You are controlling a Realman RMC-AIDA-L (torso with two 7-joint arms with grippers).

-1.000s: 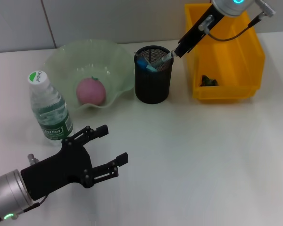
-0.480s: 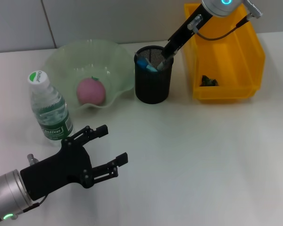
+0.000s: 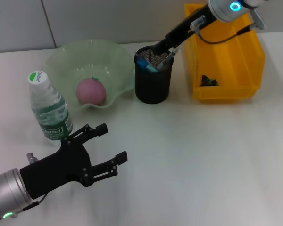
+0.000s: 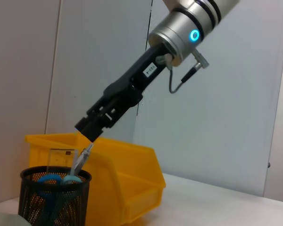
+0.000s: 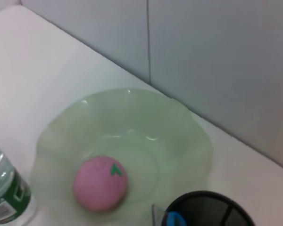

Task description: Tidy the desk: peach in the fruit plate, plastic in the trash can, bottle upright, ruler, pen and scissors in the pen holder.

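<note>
Slanting right pincer, no longer gripping pen

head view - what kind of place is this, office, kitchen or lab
Probably a lab bench staged as a desk: a bare white table against plain grey wall panels, holding a mesh pen holder, a yellow bin and a water bottle.

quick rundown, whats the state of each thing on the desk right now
peach: in the fruit plate
bottle: upright, capped
pen holder: upright, scissors inside
pen: over the holder's rim
trash can: holds plastic
right gripper: above the holder
left gripper: open, idle
</note>
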